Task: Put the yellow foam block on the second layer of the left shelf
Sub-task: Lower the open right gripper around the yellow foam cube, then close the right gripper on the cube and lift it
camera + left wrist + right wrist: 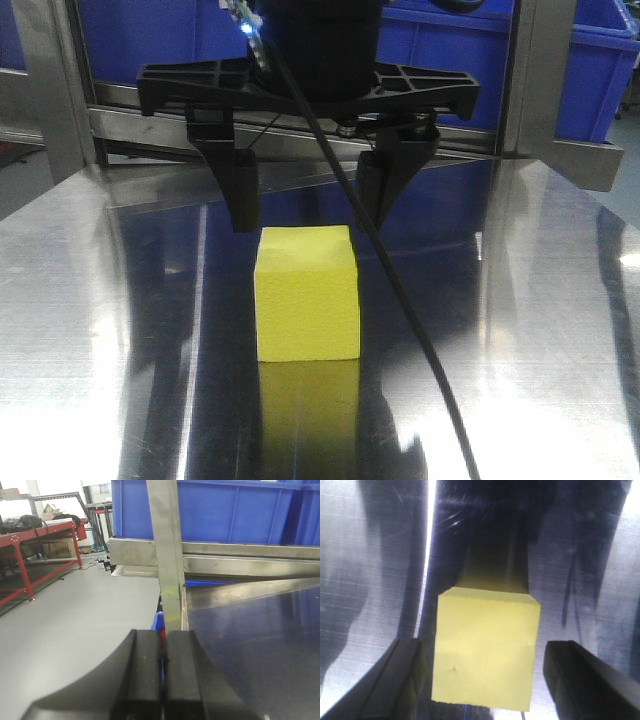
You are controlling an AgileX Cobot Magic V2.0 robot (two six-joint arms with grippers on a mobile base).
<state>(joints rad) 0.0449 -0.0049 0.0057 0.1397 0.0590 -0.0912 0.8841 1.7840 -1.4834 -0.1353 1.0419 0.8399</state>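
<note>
The yellow foam block (307,295) stands on a shiny steel surface (90,350), its reflection showing below it. My right gripper (308,216) hangs just above and behind the block's top, open, its black fingers (243,190) spread wider than the block. In the right wrist view the yellow foam block (485,650) lies between the fingers (405,680) of my right gripper (487,682), with a gap on each side. My left gripper (161,636) is shut on nothing, off at the surface's edge beside a steel shelf post (167,555).
Blue plastic bins (450,60) sit on a steel rack behind the block. A black cable (400,290) runs from the right arm across the surface, passing close to the block's right side. A red workbench (30,545) stands on the grey floor at the left.
</note>
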